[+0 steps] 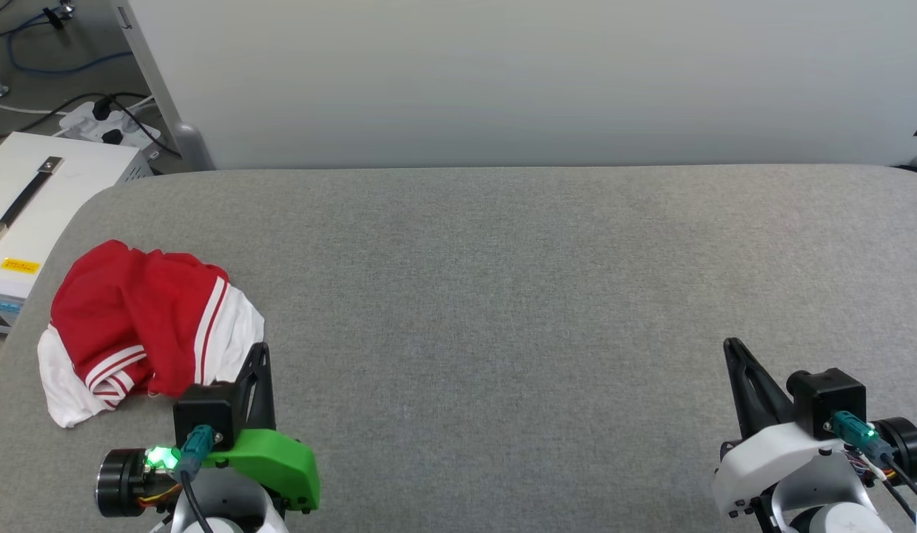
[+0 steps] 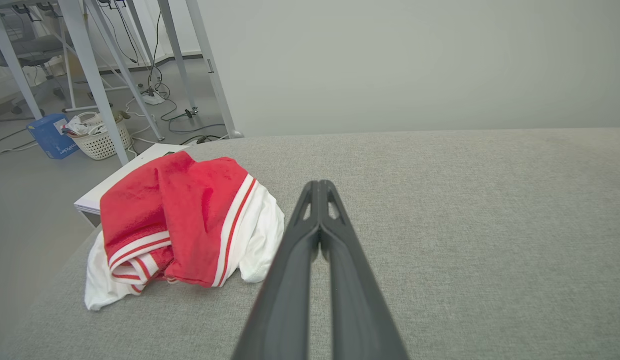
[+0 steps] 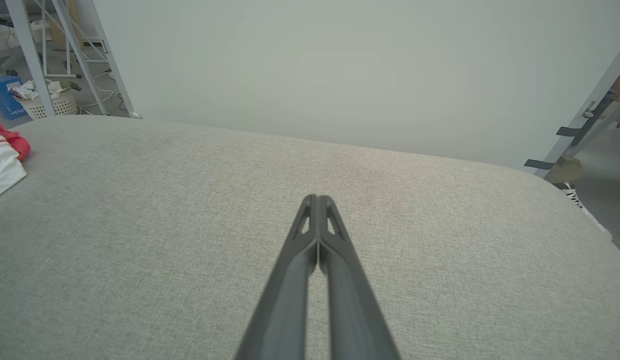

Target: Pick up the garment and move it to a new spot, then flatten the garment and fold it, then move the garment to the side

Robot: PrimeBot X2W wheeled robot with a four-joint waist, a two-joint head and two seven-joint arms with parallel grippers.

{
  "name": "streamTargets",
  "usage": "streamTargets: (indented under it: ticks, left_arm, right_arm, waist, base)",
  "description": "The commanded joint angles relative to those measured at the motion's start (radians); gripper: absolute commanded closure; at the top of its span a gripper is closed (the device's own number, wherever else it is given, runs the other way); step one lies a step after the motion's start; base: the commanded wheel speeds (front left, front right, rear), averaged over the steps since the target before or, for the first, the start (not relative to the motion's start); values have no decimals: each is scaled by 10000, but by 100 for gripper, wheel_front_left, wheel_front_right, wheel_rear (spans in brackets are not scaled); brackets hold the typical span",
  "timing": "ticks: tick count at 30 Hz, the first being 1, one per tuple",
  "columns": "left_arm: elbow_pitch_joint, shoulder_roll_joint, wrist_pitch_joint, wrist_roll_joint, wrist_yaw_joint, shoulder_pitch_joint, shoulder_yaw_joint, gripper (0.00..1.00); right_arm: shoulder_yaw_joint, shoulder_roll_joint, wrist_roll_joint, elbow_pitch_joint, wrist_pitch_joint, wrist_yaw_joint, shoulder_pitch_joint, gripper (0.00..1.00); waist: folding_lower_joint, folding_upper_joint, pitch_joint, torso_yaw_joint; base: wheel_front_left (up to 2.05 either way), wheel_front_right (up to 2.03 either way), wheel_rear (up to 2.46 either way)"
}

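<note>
A crumpled red-and-white garment (image 1: 143, 326) lies bunched at the lower left of the head view, on a grey padded table (image 1: 517, 296). Just right of it, the left gripper (image 2: 320, 186) has its fingers (image 2: 285, 290) pressed together, empty. The right gripper (image 3: 317, 198), likewise closed and empty, sits at lower right. A good pickup likely means parting the left fingers, then pinching a raised fold.

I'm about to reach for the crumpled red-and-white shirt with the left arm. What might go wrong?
The crumpled red jersey shirt with white sleeves sits near the left edge of the grey padded table; a nudge may push it off. The left arm's dark fingers are shut; unopened, they would only shove it.
</note>
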Motion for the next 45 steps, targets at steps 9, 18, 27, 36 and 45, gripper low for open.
streamTargets:
  ticks: [9,18,27,36,45]
  left_arm:
    - [-24,-42,-9,93,41,-115,12,100]
    - [-24,-42,-9,93,41,-115,12,100]
    - [-10,0,-113,-50,78,1,-33,0]
    - [-65,-3,-297,-150,171,16,-97,0]
    - [-94,-6,-485,-206,207,51,-134,0]
  right_arm:
    - [12,-41,-99,16,30,65,-164,100]
    - [12,-41,-99,16,30,65,-164,100]
    - [-24,7,121,-39,-112,-3,2,0]
    - [-41,4,374,-263,-293,2,15,0]
    - [3,0,631,-476,-478,7,68,0]
  waist:
    - [0,0,0,0]
    - [0,0,0,0]
    - [0,0,8,-2]
    - [0,0,8,-8]
    - [0,0,0,-17]
  base:
    - [0,0,0]
    - [0,0,0]
    - [0,0,0]
    - [0,0,0]
    - [0,0,0]
